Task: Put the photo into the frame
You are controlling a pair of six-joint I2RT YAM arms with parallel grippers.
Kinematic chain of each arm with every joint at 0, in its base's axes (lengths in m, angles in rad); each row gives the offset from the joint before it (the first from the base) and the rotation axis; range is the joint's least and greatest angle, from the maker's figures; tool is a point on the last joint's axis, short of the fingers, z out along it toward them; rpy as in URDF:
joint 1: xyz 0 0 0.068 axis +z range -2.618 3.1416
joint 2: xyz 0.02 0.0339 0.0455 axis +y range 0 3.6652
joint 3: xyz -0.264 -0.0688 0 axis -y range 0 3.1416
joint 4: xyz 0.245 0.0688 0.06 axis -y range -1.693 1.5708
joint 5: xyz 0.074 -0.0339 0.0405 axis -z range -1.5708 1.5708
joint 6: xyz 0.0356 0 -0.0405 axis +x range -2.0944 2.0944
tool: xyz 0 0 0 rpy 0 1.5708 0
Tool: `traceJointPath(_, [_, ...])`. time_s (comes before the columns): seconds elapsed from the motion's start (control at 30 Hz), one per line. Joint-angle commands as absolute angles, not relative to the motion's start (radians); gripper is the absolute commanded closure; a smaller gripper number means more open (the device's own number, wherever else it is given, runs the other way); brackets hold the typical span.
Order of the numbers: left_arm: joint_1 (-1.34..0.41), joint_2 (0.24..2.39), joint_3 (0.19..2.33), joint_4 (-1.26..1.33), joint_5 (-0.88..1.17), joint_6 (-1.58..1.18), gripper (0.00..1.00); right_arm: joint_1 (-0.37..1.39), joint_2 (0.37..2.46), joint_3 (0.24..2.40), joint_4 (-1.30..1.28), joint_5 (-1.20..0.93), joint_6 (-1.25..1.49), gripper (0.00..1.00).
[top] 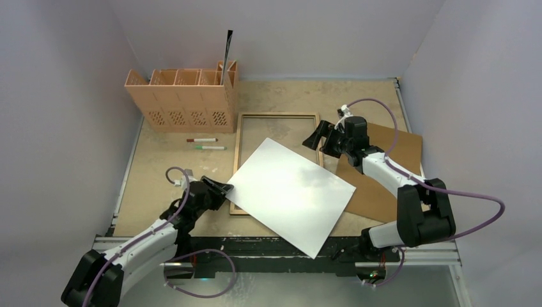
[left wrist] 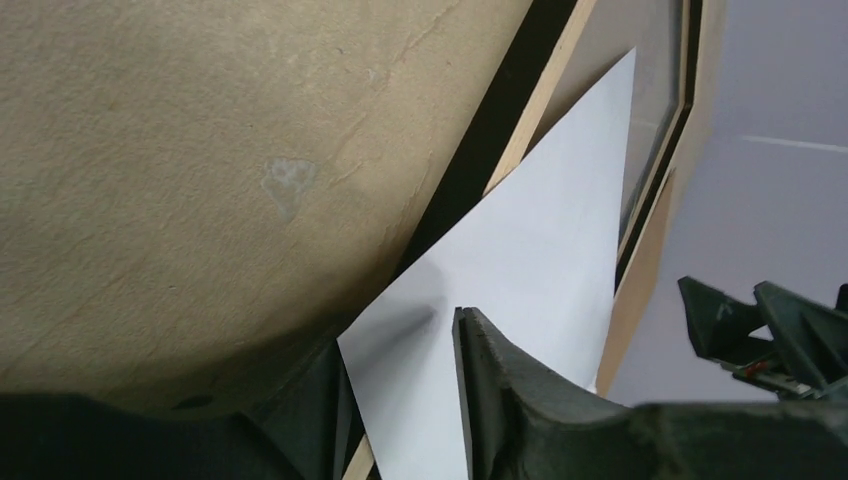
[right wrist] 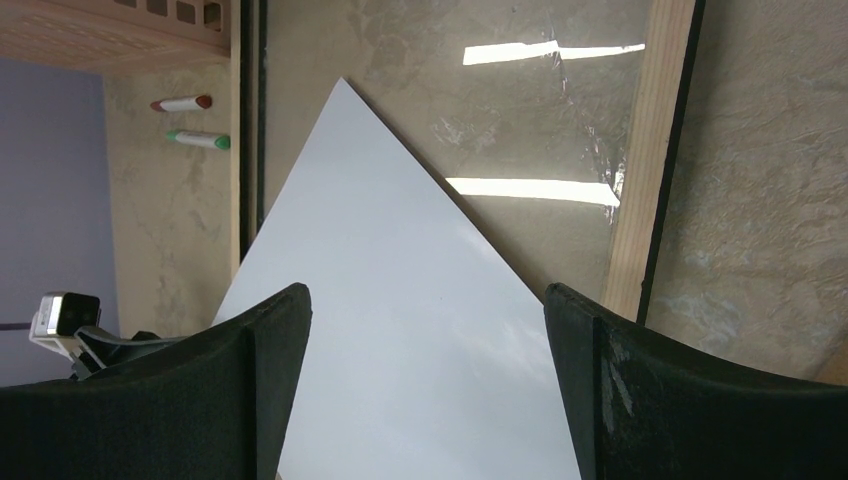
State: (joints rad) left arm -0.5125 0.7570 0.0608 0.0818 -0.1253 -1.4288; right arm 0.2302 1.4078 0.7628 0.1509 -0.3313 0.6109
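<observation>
No writing readable on anything from any camera. Container: a peach-coloured rack (top: 182, 102) at upper left of the top view, a row of compartments with lattice fronts; a thin dark strip (top: 227, 48) stands upright in its rightmost compartment, and I cannot see into the others. Just below the rack, a red marker (top: 201, 139) and a green marker (top: 209, 148) lie side by side on the table (top: 160, 173). The frame (top: 278, 116) lies flat at centre, wood-coloured side up, glass reflecting the lights. The photo (top: 291, 195) lies white side up, skewed across the frame's lower half, its lowest corner out over the table's near edge. A brown board (top: 383, 185) lies at right, under the right arm and partly under the photo. The left gripper (top: 224, 187) is at the photo's left corner, jaws about half apart with the corner in the gap; I cannot tell if either pad touches it. The right gripper (top: 319, 137) hangs over the frame's right rail, jaws wide and empty.
</observation>
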Motion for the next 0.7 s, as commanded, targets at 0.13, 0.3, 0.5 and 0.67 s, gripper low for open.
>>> traceJointPath(0.13, [-0.509,0.722,0.020,0.132,-0.275,-1.427,0.86,0.237,1.408,0.796,0.135,-0.334,0.606,0.12])
traceJointPath(0.3, [-0.509,0.694,0.070,0.139,-0.292,-1.322,1.00,0.237,1.405,0.805,0.127,-0.330,0.605,0.12])
traceJointPath(0.5, [-0.509,0.676,0.223,0.167,-0.260,-1.059,1.00,0.237,1.404,0.819,0.138,-0.330,0.587,0.12])
traceJointPath(0.67, [-0.509,0.746,0.439,0.133,-0.121,-0.756,1.00,0.238,1.391,0.799,0.277,-0.411,0.579,0.05])
